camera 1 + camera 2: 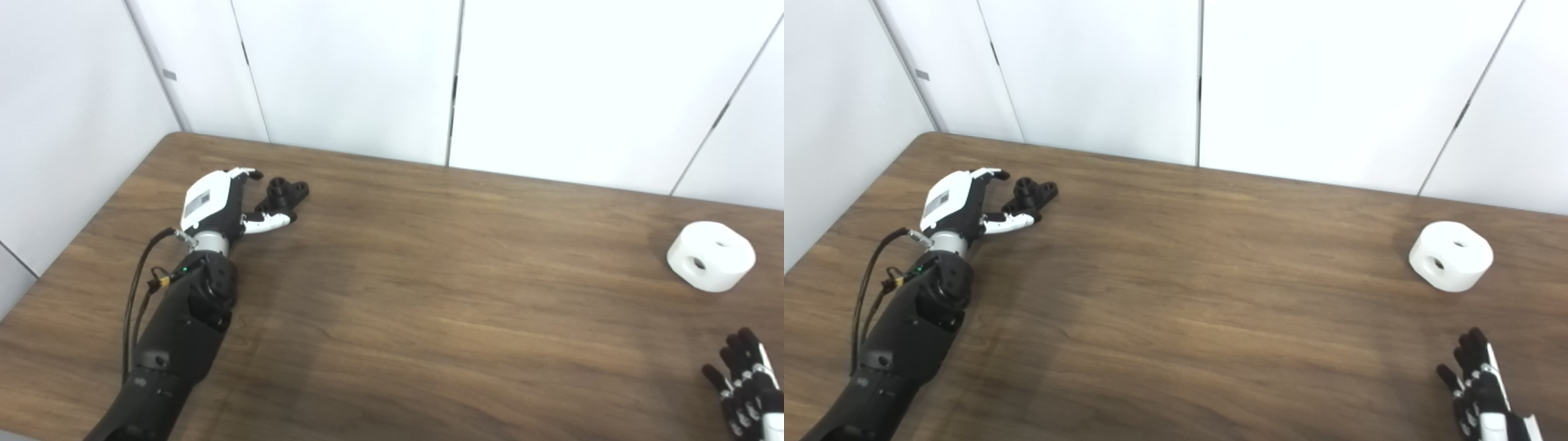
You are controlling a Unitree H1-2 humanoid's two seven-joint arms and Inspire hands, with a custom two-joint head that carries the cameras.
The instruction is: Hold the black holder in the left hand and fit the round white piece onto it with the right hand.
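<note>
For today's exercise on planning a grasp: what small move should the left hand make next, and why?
Probably close the left hand on the holder. Its fingers are spread on both sides of the holder, which lies on the table ungripped. The white piece sits far right, near the open right hand, so the holder likely comes first.

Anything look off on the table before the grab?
Nothing stands out. The black holder lies on the table at the open left hand. The round white piece sits flat, intact, beyond the open right hand.
</note>
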